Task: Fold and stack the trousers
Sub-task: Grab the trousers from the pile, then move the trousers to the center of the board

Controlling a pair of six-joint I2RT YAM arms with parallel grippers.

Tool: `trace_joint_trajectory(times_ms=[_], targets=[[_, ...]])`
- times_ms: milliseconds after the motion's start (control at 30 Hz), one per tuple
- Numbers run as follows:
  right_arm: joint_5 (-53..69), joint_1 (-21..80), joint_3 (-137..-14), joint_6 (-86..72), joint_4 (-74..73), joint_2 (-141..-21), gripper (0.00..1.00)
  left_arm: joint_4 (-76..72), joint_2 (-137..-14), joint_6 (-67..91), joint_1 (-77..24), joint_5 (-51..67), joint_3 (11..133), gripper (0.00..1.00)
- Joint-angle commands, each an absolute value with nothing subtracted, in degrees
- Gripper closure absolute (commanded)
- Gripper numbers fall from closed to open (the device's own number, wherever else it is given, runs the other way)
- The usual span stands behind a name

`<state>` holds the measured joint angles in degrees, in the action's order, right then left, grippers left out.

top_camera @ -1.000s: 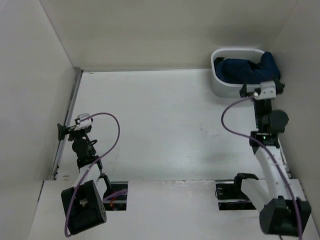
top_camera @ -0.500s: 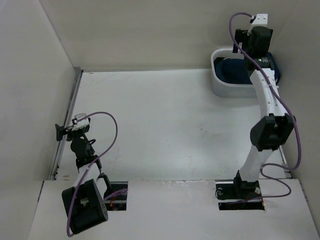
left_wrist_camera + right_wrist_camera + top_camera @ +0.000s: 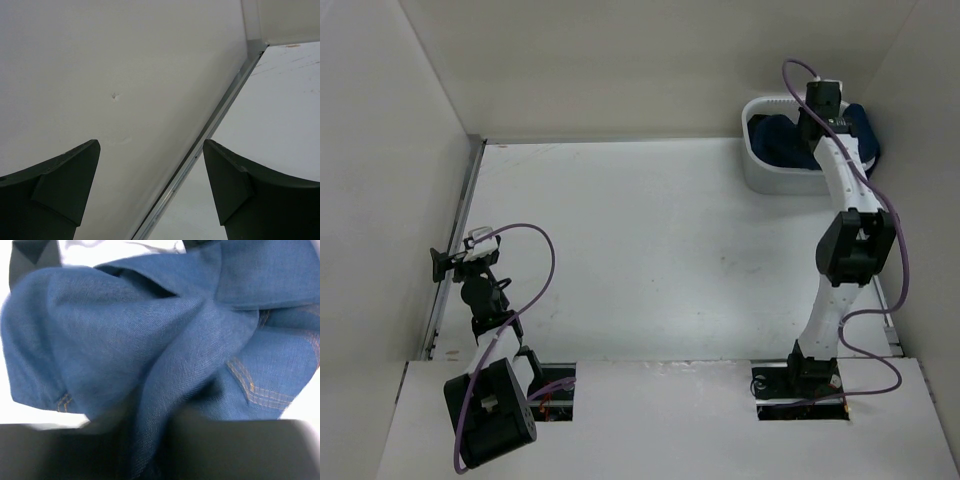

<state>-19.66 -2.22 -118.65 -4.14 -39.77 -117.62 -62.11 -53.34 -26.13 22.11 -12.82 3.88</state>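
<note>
Dark navy-blue denim trousers (image 3: 150, 340) bunched in white plastic basket (image 3: 760, 178), counter (image 3: 640, 250) far right | right hand (image 3: 813, 125) over them, I cannot tell its grip | left hand (image 3: 151, 146) open, empty | risk: a bunched pinch may drag the basket.

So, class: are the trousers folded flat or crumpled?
Crumpled: the trousers lie bunched in the white tub, with deep irregular creases in the right wrist view.
</note>
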Motion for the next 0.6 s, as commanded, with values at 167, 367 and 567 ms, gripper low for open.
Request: trace_joint_trajectory(times_ms=[167,367,567], targets=[[-32.3,2.0,-115.3,0.1,-19.4,-99.4,1.00,-64.3,-52.0,-24.7,22.3,-11.7,5.5,0.15],[-37.4,18.9,-122.2,25.4,6.6,-93.9,1.00,-64.3,-50.7,-24.7,22.3,-10.7,4.8,0.15],[-30.4,42.0,-130.7,47.3,13.0,-97.0,1.00,-64.2,-49.8,-25.1,21.7,-10.5,4.4,0.15]])
